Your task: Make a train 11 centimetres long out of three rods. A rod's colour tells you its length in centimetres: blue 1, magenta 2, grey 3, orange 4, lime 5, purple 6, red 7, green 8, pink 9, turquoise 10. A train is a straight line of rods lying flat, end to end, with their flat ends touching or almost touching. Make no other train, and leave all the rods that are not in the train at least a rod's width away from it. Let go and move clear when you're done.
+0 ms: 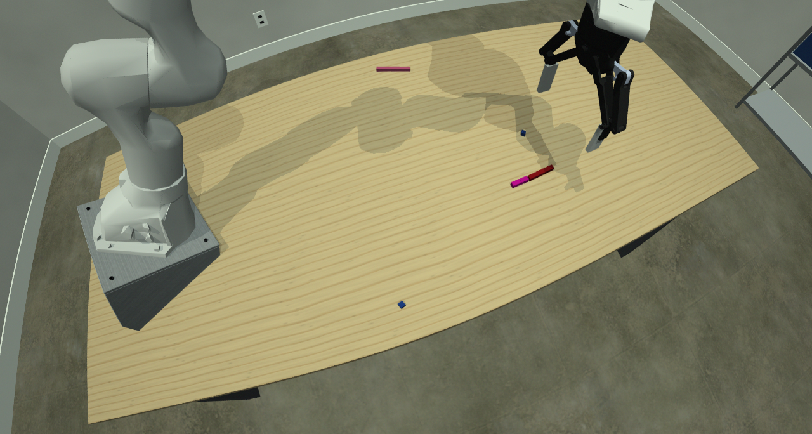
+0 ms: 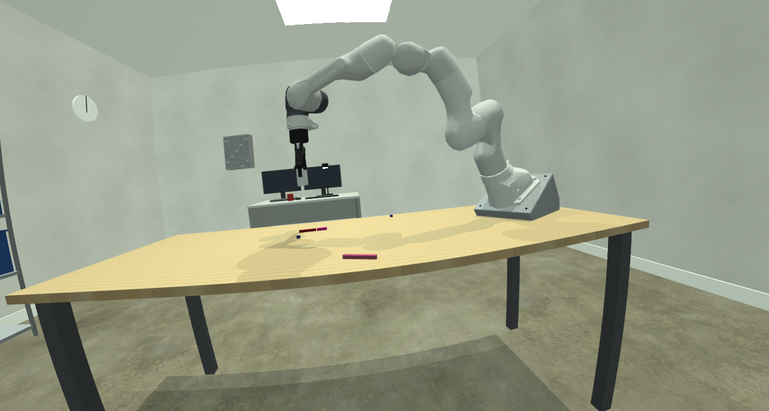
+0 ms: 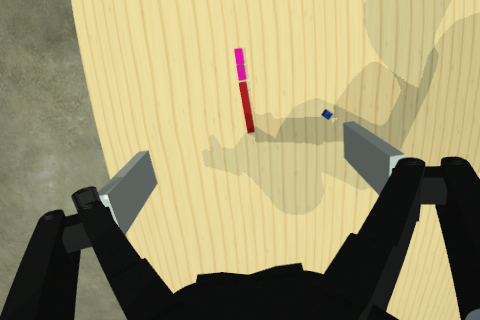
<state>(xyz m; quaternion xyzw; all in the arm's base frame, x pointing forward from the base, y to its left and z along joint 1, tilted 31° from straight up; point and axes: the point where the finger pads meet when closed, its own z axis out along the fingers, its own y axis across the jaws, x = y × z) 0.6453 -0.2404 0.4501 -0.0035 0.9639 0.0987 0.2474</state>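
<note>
A red rod (image 1: pixel 540 172) and two magenta rods (image 1: pixel 519 182) lie flat, end to end in one straight line, on the right part of the wooden table. They also show in the wrist view, red (image 3: pixel 247 107) and magenta (image 3: pixel 240 64). A small blue rod (image 1: pixel 523 132) lies apart from them, also in the wrist view (image 3: pixel 327 114). My gripper (image 1: pixel 569 113) is open and empty, high above the table near the red rod's far end. Its fingers frame the wrist view (image 3: pixel 247 176).
A second blue rod (image 1: pixel 401 304) lies near the table's front edge. A pink rod (image 1: pixel 392 68) lies near the far edge. The arm's base (image 1: pixel 147 243) stands at the table's left end. A desk with monitors (image 2: pixel 302 193) stands behind the table.
</note>
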